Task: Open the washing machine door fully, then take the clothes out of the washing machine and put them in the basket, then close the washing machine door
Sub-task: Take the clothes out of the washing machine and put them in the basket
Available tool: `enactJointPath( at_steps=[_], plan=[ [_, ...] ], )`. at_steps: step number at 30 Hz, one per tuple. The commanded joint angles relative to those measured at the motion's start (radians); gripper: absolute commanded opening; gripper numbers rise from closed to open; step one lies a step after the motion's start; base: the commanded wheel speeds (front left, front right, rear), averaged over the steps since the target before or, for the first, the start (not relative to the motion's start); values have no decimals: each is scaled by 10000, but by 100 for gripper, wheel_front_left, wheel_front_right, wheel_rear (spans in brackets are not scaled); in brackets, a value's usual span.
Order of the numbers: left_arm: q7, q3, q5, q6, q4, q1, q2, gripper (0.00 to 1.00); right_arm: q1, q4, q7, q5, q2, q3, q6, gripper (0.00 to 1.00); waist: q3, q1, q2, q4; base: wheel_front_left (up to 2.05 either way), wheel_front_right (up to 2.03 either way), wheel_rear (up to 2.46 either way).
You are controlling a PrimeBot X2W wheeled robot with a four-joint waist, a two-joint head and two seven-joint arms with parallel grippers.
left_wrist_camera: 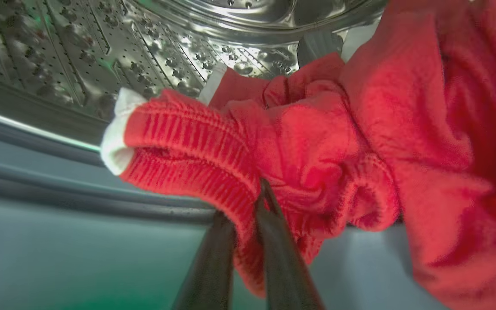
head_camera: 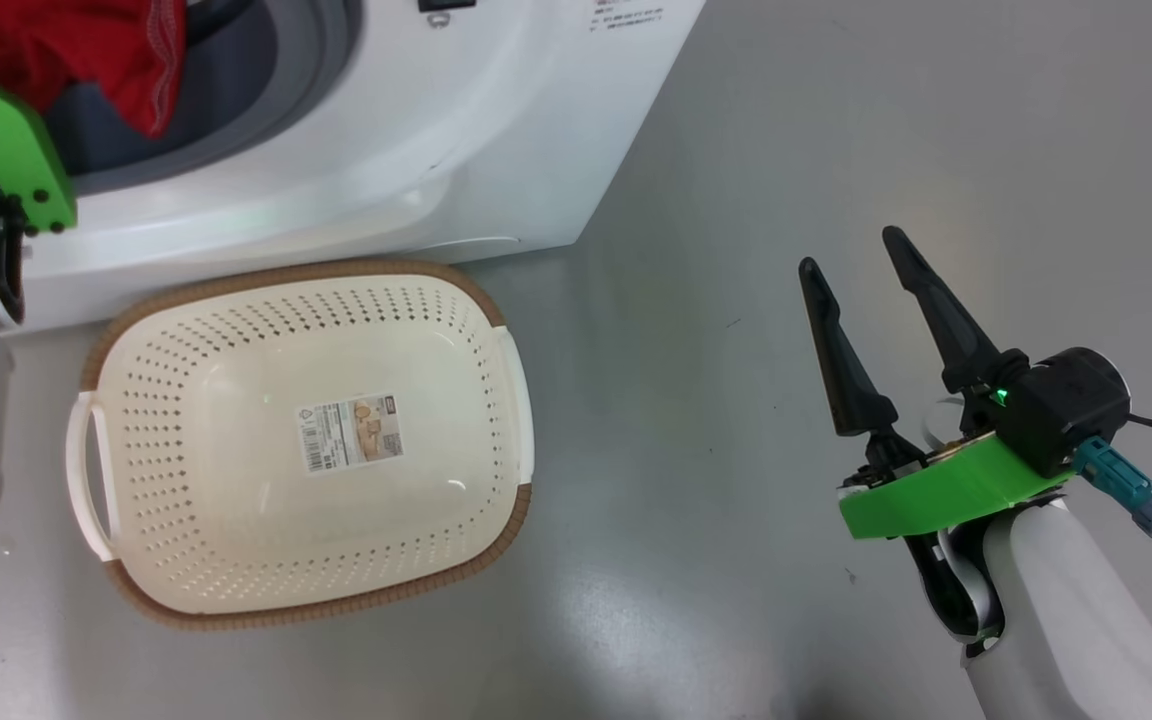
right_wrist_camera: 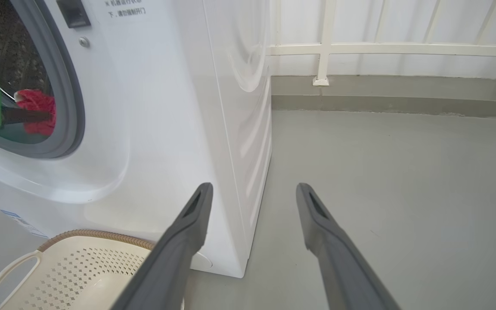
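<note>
While the right claw (head_camera: 850,250) hangs apart, the left claw (left_wrist_camera: 248,202) is clamped on the clothes (left_wrist_camera: 325,137) bunched around it.

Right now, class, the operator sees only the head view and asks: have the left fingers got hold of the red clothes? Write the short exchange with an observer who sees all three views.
Observer: Yes. The left wrist view shows the left fingers closed on a ribbed red fold of the clothes.
Operator: What lies behind the cloth?
Observer: The perforated steel drum, close behind it.
Operator: And farther back in the room?
Observer: The right wrist view shows a white railing along the wall beyond the washing machine.
</note>
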Motion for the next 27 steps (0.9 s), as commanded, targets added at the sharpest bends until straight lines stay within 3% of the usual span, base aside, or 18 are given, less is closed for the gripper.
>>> enactJointPath(
  at_steps=[1,8,18,27],
  plan=[
    [-357,148,-90,-97,-325,-73,412,0,35,-181,-65,103,47,161,63,100,-42,0,0,49,0,0,0],
    [-1294,228,-301,-418,-452,192,323,0,108,-135,-65,89,49,117,63,100,-288,0,0,248,0,0,0],
    [-2735,580,-841,-1372,-930,988,228,0,347,-117,-65,-9,39,46,63,100,-854,0,0,584,0,0,0],
    [-2864,1207,-865,-1381,-2643,2338,317,0,582,0,-65,-3,16,63,63,100,-1401,0,0,750,0,0,0]
  ],
)
